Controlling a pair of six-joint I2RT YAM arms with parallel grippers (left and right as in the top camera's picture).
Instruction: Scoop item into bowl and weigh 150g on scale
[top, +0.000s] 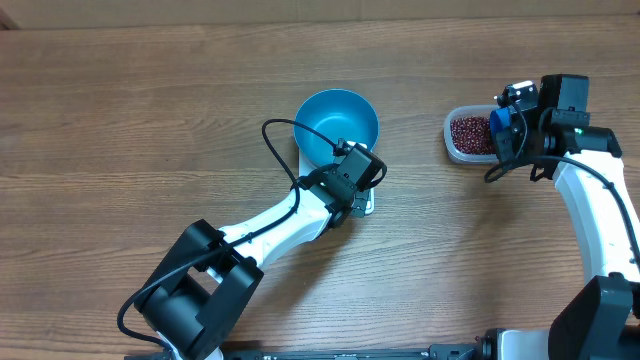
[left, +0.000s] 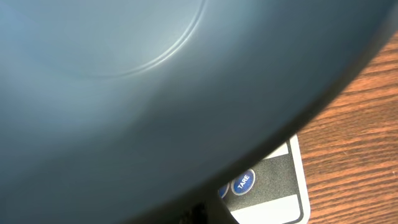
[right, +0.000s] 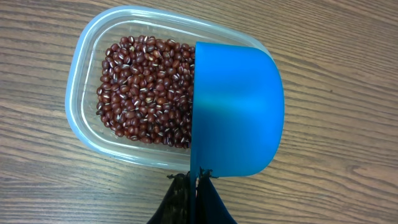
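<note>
While the bowl (top: 338, 120) sits empty on the scale (left: 283, 193), I'm working the other end of the table (top: 150, 90). My right gripper (right: 196, 182) is pinched tight on the thin handle of the scoop (right: 236, 106), jaws narrow, nothing but that handle between them. The blue cup hangs over the right end of the clear tub (right: 81, 56), its straight edge level with the beans (right: 146, 87) and the rounded end overhanging the rim. Holding it by the handle keeps my fingers clear of the grains, so the cup can take the dig. Whether it carries anything yet, I can't tell from this side.

All the beans I can see are in the tub, a maroon heap well apart from the bowl, none in the blue interior.

Over on the left, my left gripper (top: 352, 168) is closed down at the bowl's near edge. The bowl's wall fills my wrist view, so I can't say if I'm gripping the rim or only resting beside it. My guess is it's there to steady the bowl for pouring. Just under the bowl's curve, the TARE button (left: 242, 182) peeks out on the panel, uncovered and reachable.

Next, I judge, is a dip and a level carry across.
</note>
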